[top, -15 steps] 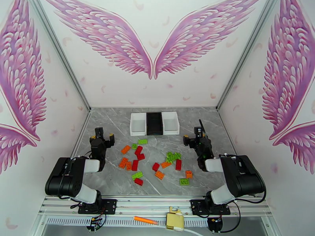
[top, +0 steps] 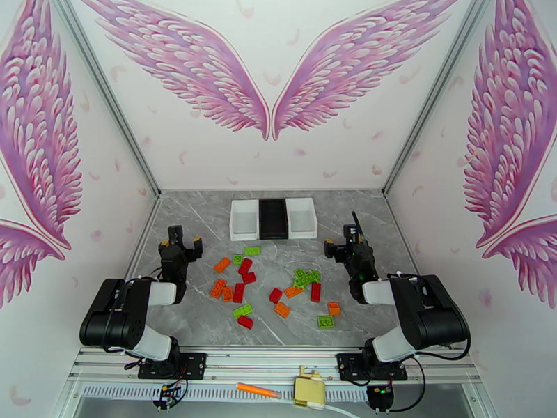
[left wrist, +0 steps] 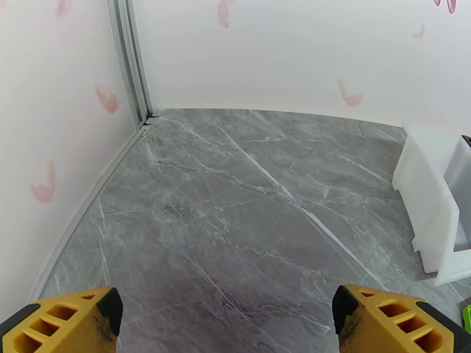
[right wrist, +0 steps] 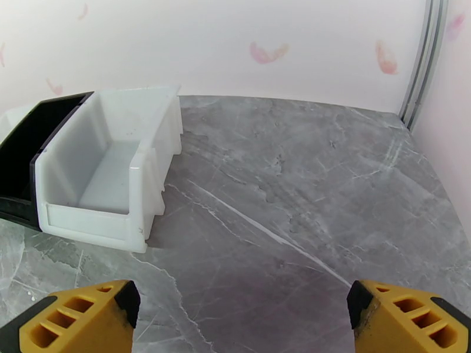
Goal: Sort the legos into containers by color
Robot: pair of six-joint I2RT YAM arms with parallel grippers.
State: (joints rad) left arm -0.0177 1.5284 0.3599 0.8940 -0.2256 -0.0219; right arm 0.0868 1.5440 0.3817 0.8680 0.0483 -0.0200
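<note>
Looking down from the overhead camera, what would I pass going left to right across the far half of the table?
You'd meet the left claw → white bin → black bin → second white bin → right claw. The scattered Lego bricks lie nearer, spanning several of these, so they're left out.

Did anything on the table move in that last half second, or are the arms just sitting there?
Nothing visibly changed. The left gripper and right gripper stay open, the legos lie scattered as before, and the three bins keep their row.
</note>
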